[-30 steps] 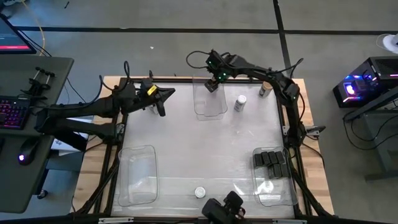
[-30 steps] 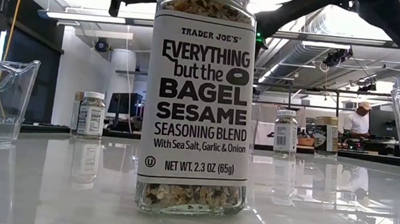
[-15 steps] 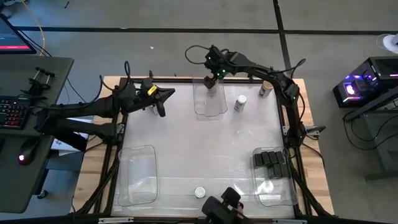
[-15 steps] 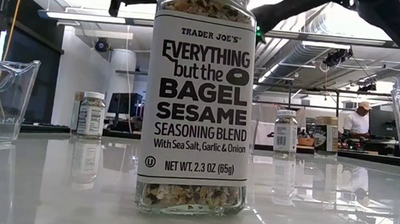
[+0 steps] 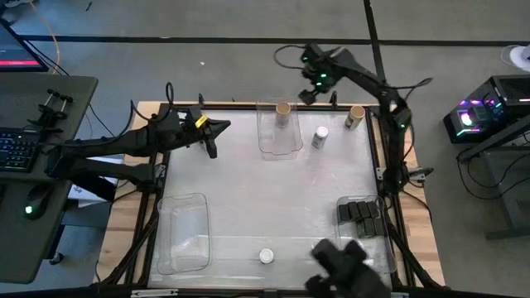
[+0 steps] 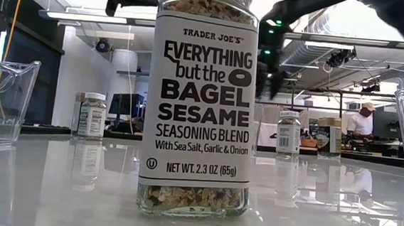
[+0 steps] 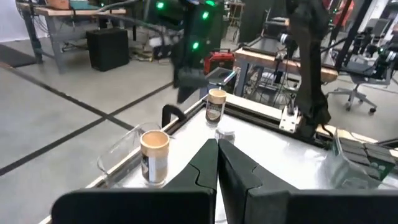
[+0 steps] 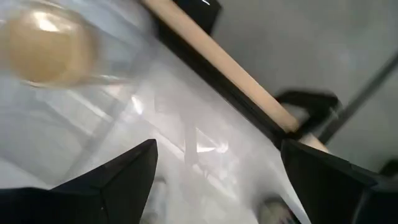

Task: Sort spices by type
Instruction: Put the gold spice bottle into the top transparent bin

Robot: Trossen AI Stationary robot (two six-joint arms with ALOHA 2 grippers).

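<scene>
White surface carries three clear bins: far bin holds one tan-lid jar; black spice boxes fill bin right of it. Three white-lid jars, second tan-lid jar loose. Right tool spread, empty, behind far bin. Left tool pressed together, left of far bin.

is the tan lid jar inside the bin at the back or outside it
Inside. In the high view the tan-lid jar stands upright within the walls of the clear bin; the open right tool is clear of it.

Right arm's jaws off tan-lidded jar
</scene>
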